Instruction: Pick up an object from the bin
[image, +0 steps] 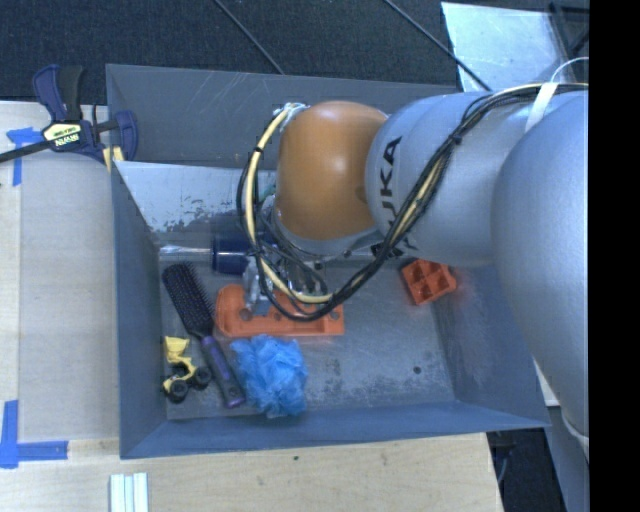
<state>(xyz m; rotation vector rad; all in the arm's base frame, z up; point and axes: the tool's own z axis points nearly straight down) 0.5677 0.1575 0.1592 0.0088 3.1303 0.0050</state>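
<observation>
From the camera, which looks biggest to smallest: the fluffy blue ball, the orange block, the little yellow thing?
1. fluffy blue ball
2. orange block
3. little yellow thing
No two look alike in size.

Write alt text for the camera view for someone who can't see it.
The arm's gripper hangs low over a flat orange plastic piece in the grey bin. Nearby lie a black brush, a blue fluffy puff and an orange block.

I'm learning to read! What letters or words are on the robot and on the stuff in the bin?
"KA": black letters on the big grey robot arm; any letters before them are covered by the black and yellow cables.
The things in the grey metal bin have no words I can read.
</observation>
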